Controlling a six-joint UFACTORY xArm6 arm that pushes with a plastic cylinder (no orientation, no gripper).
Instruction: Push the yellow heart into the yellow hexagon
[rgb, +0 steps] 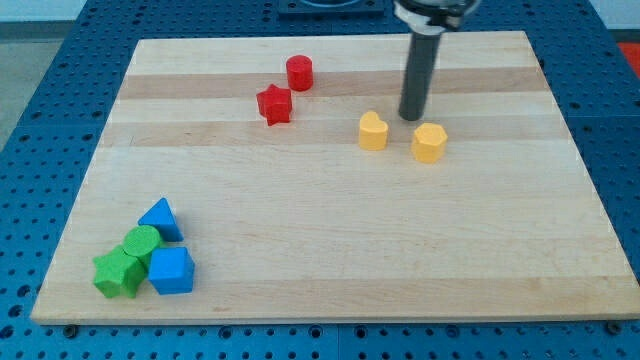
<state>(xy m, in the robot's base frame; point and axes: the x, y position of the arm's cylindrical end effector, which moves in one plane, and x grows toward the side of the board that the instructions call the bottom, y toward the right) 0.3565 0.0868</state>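
Note:
The yellow heart (373, 131) sits on the wooden board, right of centre in the view's upper half. The yellow hexagon (429, 142) lies a short gap to its right and slightly lower; the two do not touch. My tip (411, 117) rests on the board just above the gap between them, up and to the right of the heart and up and to the left of the hexagon, touching neither. The dark rod rises from it towards the view's top.
A red star (274, 104) and a red cylinder (299, 72) lie up and to the left of the heart. At the bottom left sits a cluster: a blue triangle (161, 218), a green cylinder (142, 241), a green star (118, 273) and a blue block (171, 270).

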